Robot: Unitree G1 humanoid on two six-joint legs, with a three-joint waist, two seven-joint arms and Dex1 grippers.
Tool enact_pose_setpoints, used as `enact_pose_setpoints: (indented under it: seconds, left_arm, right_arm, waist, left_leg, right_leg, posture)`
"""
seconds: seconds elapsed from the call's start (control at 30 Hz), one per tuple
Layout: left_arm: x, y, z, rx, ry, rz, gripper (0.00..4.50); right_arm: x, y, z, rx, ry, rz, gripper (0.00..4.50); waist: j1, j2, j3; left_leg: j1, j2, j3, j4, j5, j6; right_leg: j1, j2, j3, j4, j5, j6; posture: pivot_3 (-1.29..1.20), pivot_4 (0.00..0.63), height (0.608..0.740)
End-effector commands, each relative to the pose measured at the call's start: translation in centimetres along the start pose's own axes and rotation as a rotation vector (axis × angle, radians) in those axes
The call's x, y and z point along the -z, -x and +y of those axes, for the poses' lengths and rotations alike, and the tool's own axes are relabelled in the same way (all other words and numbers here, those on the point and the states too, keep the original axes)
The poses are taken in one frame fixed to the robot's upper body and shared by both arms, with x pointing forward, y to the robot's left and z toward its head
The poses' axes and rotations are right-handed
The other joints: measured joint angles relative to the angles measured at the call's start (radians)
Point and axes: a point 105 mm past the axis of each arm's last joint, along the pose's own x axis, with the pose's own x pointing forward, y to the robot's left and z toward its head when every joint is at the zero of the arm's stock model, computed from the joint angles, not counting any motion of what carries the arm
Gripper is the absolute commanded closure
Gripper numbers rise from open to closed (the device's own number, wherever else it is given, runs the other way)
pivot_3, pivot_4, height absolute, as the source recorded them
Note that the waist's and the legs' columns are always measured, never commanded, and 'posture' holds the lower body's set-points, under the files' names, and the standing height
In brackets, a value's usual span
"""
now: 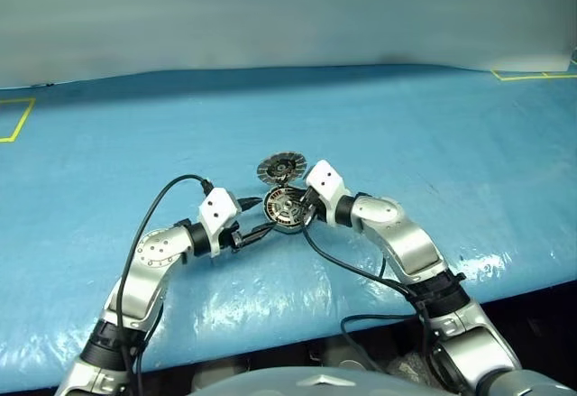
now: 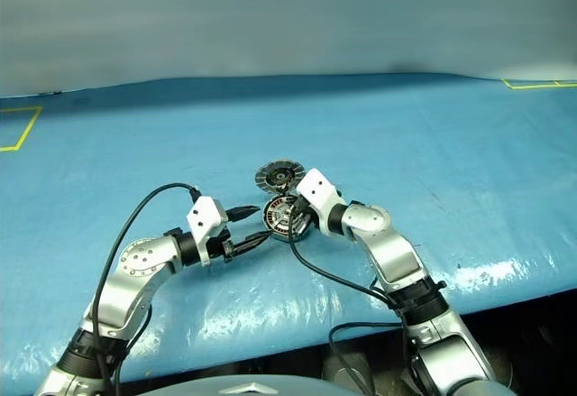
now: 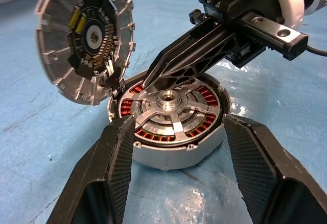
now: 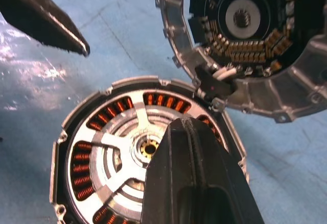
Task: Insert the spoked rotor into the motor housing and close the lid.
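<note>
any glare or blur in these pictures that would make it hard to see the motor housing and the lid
Left eye view: bright glare on the blue cover near the table's front edge, away from the motor housing. Left wrist view: housing and lid are sharp. Right wrist view: the right gripper, blurred, hides part of the housing.

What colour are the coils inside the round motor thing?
Copper-orange windings ring the motor housing; clearest in the right wrist view.

A robot test lab or workshop: a broad table (image 1: 433, 143) wrapped in glossy blue plastic sheeting, yellow tape outlines (image 1: 16, 118) marking zones at the frame's left and upper right, and a plain grey wall (image 1: 270, 13) across the top.
</note>
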Motion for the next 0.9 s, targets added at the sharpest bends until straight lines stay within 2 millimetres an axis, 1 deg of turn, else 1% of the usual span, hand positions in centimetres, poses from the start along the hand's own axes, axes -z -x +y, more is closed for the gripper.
enact_pose_setpoints:
  seconds: [0.03, 0.13, 0.27, 0.4, 0.5, 0.57, 0.67, 0.77, 0.83, 0.9]
  left_arm:
    - [-1.1, 0.3, 0.3, -0.016, -0.026, -0.039, 1.57]
    - [-1.5, 0.6, 0.9, -0.044, -0.002, -0.063, 1.57]
    - [-2.0, 1.1, 2.4, -0.097, -0.001, -0.081, 1.57]
    - [-3.5, 1.5, 4.1, -0.153, 0.025, -0.147, 1.57]
    - [-5.0, 1.8, 5.2, -0.168, 0.038, -0.208, 1.57]
    - [-5.8, 1.9, 6.0, -0.17, 0.042, -0.236, 1.57]
    - [-6.5, 1.4, 6.9, -0.165, 0.025, -0.248, 1.57]
    - [-7.5, 0.5, 8.0, -0.149, 0.051, -0.284, 1.57]
    - [-7.6, 0.0, 8.4, -0.141, 0.061, -0.289, 1.57]
    - [-7.7, -1.1, 9.2, -0.139, 0.072, -0.287, 1.97]
  right_arm:
    - [0.7, -0.1, 0.9, -0.036, -0.003, 0.017, 4.46]
    - [0.5, 0.0, 1.2, -0.052, -0.012, 0.0, 4.46]
    - [0.2, 0.1, 0.9, -0.026, -0.021, -0.029, 4.46]
    - [-1.7, 0.7, 1.2, -0.031, -0.053, -0.13, 4.46]
    - [-3.0, 1.7, 1.6, -0.051, -0.077, -0.197, 4.46]
    - [-3.8, 2.7, 2.3, -0.087, -0.088, -0.235, 4.46]
    - [-4.8, 4.1, 3.2, -0.122, -0.102, -0.281, 4.46]
    - [-4.5, 4.9, 3.7, -0.116, -0.093, -0.262, 4.46]
    - [-4.1, 5.2, 4.2, -0.13, -0.089, -0.238, 4.46]
    - [-3.5, 5.6, 5.1, -0.161, -0.091, -0.206, 4.5]
  waist:
    - [0.0, 0.0, 0.0]
    - [0.0, 0.0, 0.0]
    - [0.0, 0.0, 0.0]
    - [0.0, 0.0, 0.0]
    - [0.0, 0.0, 0.0]
    - [0.001, 0.0, 0.001]
    - [0.004, 0.0, 0.001]
    - [0.006, 0.0, 0.001]
    - [0.006, -0.001, 0.001]
    - [0.006, -0.001, 0.001]
  left_leg:
    - [0.0, 0.0, 0.0, 0.0, 0.0, 0.0]
    - [0.0, 0.0, 0.0, 0.0, 0.0, 0.0]
    - [0.0, 0.0, 0.0, 0.0, 0.0, 0.0]
    - [0.0, 0.0, 0.0, 0.0, 0.0, 0.0]
    - [0.0, 0.0, 0.0, 0.0, 0.0, 0.0]
    - [-0.001, 0.0, -0.001, 0.0, 0.0, -0.001]
    - [-0.001, 0.0, -0.001, 0.0, 0.0, -0.001]
    - [-0.001, -0.002, -0.001, 0.0, 0.0, -0.001]
    - [-0.001, -0.003, -0.001, 0.0, 0.0, -0.001]
    - [-0.001, -0.003, -0.001, 0.0, 0.002, -0.003]
  right_leg:
    - [0.0, 0.0, 0.0, 0.0, 0.0, 0.0]
    - [0.0, 0.0, 0.0, 0.0, 0.0, 0.0]
    - [0.0, 0.0, -0.001, 0.0, 0.0, 0.0]
    - [0.0, 0.0, -0.001, 0.0, 0.001, 0.001]
    - [0.0, 0.0, -0.001, 0.0, 0.002, 0.003]
    - [-0.001, 0.0, -0.001, 0.0, 0.002, 0.003]
    - [0.0, 0.0, -0.001, -0.001, 0.002, 0.004]
    - [0.0, 0.0, -0.001, -0.001, 0.002, 0.004]
    - [0.001, 0.0, -0.001, -0.001, 0.002, 0.004]
    - [0.0, 0.0, -0.001, -0.001, 0.003, 0.004]
  posture:
    - [0.0, 0.15, 0.74]
    - [0.0, 0.15, 0.74]
    - [0.0, 0.15, 0.74]
    - [0.0, 0.15, 0.74]
    - [0.0, 0.15, 0.74]
    - [0.0, 0.15, 0.74]
    - [0.0, 0.15, 0.74]
    - [0.0, 0.15, 0.74]
    - [0.0, 0.15, 0.74]
    - [0.0, 0.15, 0.74]
